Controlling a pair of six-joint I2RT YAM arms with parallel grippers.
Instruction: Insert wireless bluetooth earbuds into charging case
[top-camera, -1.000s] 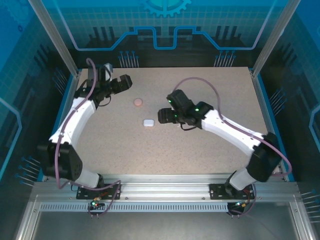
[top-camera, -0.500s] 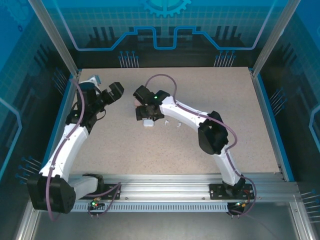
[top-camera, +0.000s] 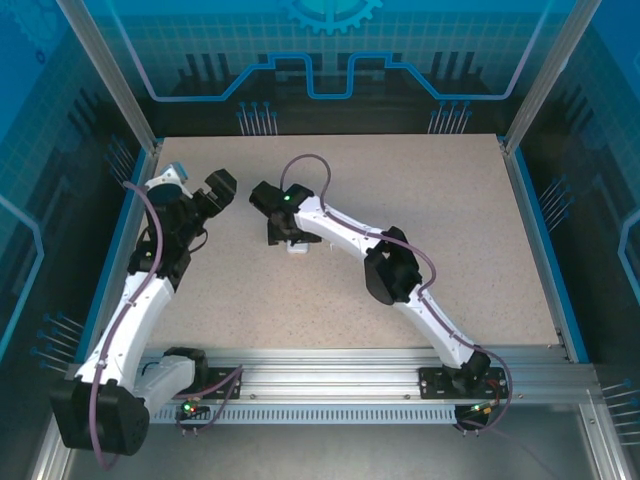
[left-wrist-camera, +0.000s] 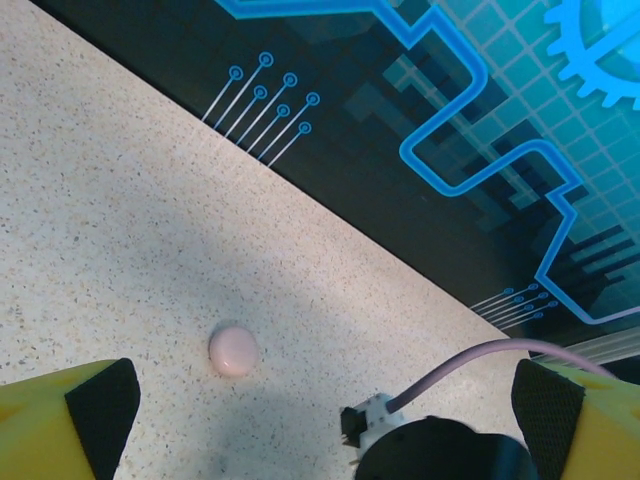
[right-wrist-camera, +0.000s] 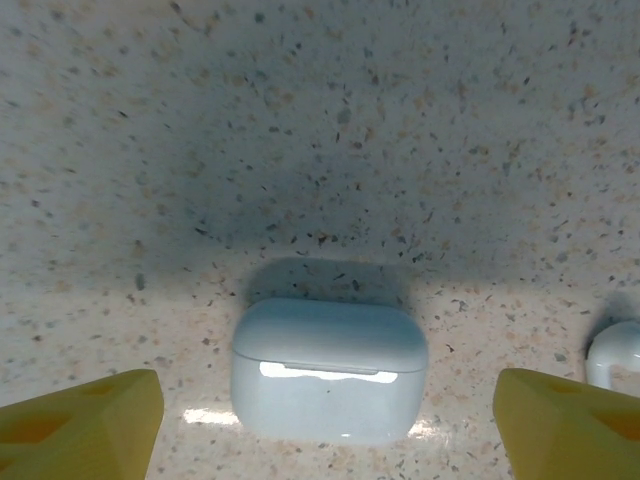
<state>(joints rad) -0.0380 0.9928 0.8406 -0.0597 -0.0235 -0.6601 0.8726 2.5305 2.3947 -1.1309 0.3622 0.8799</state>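
Speckled surface (top-camera: 450, 200) bears a light, probably slick charging case (right-wrist-camera: 328, 368) under the wide-open right claw (right-wrist-camera: 325, 420); pinch its flat sides

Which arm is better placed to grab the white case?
Probably the right arm: the white case lies between its open jaws. The left arm has its open jaws facing a pink round object instead.

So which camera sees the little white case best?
The right wrist camera: the white case sits close up, whole, lid shut, between the yellow fingers. From the top camera it is a tiny white speck peeking out under the right arm.
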